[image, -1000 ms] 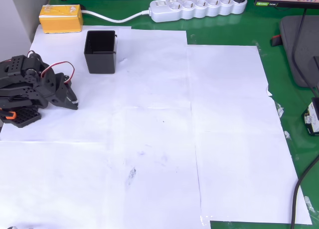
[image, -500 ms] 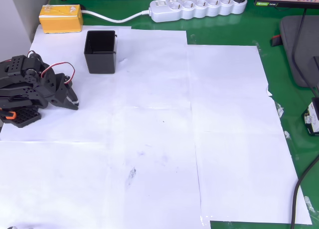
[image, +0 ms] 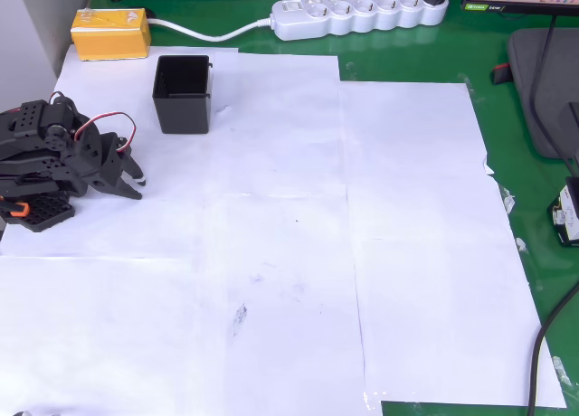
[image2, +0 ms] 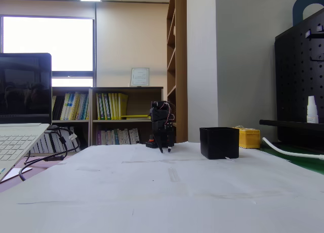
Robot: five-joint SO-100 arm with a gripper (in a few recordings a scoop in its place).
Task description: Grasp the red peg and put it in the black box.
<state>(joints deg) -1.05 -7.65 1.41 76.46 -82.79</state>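
Observation:
The black box [image: 182, 93] stands upright on the white paper at the upper left of the overhead view, and right of centre in the fixed view [image2: 219, 142]. My black arm lies folded at the left edge, its gripper [image: 138, 185] low over the paper, below and left of the box. Its fingers are slightly parted with nothing between them. In the fixed view the gripper [image2: 165, 149] points down at the table, left of the box. The red peg is out of view.
A yellow box [image: 110, 33] and a white power strip [image: 357, 14] lie along the far edge. White paper sheets [image: 298, 253] cover the green mat. A laptop [image2: 20, 116] stands at the left of the fixed view. Cables run down the right edge [image: 547, 335].
The gripper's fingers have spread apart a little; the arm has stayed in place.

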